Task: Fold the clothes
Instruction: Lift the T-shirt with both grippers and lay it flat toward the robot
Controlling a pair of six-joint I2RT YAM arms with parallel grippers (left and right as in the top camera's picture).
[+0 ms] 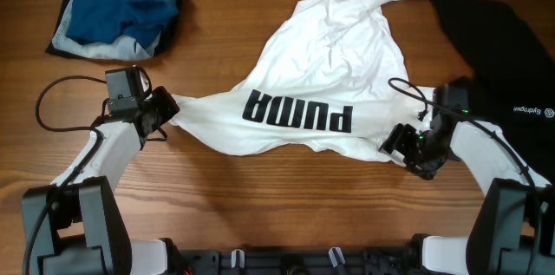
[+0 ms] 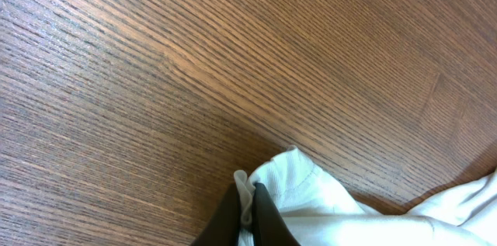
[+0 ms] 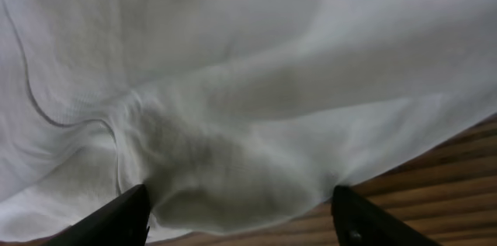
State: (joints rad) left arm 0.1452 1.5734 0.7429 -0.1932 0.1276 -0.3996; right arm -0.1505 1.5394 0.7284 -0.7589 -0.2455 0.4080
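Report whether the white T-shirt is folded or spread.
Spread, not folded: the T-shirt lies stretched out and wrinkled, one corner pinched in the left hand.

T-shirt [image 1: 329, 49]: white, crumpled, stretched sideways
Print [image 1: 299, 112]: black PUMA lettering, facing up
Place: tabletop [image 1: 260, 197] middle, reaching toward far edge

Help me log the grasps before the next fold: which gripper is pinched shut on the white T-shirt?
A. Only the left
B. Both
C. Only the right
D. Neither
A: in the left wrist view the left gripper is closed with a corner of the white T-shirt pinched between its fingers, while the right gripper holds its fingers spread wide over the cloth.
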